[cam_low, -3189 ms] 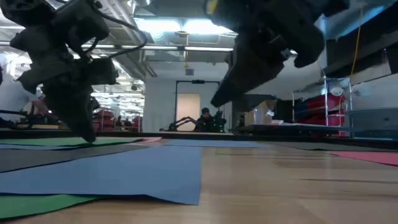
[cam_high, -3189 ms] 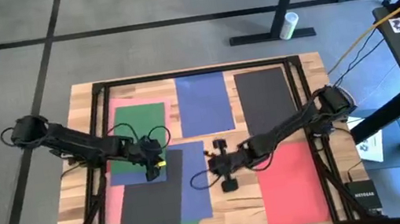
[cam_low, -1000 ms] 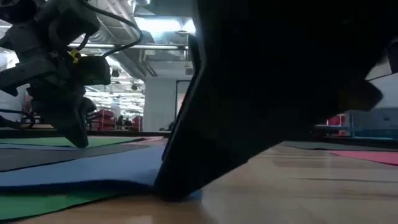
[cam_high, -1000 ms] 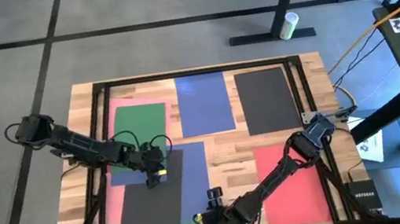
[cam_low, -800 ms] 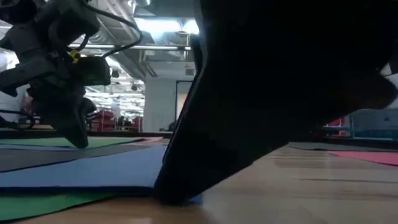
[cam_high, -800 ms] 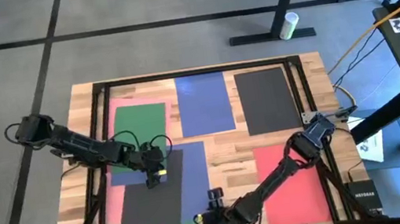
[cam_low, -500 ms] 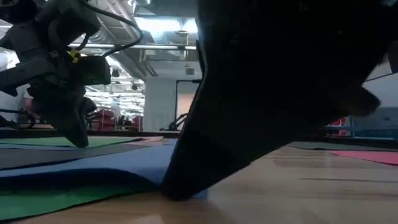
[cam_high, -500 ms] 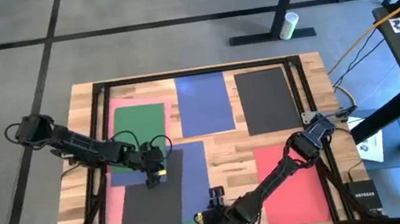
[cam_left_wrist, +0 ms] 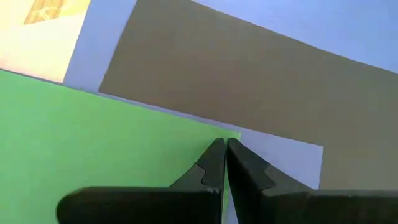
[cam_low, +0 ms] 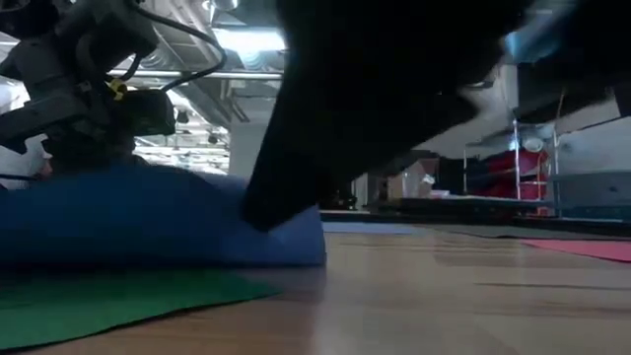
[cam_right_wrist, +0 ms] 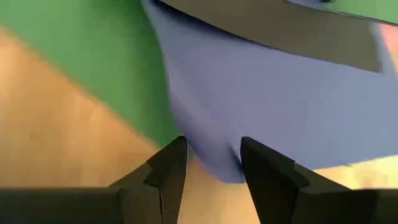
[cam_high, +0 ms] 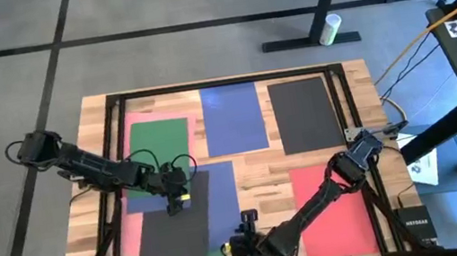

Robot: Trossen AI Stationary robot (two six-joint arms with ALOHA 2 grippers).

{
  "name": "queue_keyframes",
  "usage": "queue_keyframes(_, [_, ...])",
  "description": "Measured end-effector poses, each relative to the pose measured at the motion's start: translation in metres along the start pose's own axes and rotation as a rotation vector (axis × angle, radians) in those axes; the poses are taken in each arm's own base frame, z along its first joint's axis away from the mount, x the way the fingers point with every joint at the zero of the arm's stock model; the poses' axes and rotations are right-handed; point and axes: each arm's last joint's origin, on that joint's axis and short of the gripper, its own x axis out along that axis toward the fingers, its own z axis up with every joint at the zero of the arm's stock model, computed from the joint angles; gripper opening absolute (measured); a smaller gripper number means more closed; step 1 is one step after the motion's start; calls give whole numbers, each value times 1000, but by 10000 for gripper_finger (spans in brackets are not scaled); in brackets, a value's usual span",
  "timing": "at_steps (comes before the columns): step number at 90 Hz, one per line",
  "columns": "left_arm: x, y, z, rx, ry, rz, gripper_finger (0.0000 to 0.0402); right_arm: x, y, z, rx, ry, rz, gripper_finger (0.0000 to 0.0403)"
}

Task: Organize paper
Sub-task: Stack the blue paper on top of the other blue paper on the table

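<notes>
Paper at six o'clock on the counter — blue sheet corner buckled between the right end effector fingers, parted, nothing pinched. Close gently, lift slowly. Left end effector closed, apparently pinching the green sheet — nine o'clock.

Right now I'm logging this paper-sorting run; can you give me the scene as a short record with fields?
left gripper: shut, tips at the corner of the green construction-paper sheet
right gripper: open, at the table's near edge, fingers either side of the blue construction-paper sheet's corner
blue sheet: near corner humped up off the wooden table
black construction-paper sheet: lies on the blue sheet
</notes>
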Motion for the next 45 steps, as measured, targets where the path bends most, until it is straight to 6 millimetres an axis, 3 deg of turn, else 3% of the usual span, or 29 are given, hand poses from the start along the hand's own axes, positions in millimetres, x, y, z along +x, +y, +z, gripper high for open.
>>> queue_keyframes(25, [0, 0, 0, -12, -1, 0, 0, 3, -5, -2, 4, 41, -15, 143])
queue_keyframes(45, [0, 0, 0, 0, -1, 0, 0, -4, 4, -7, -10, 51, 35, 143])
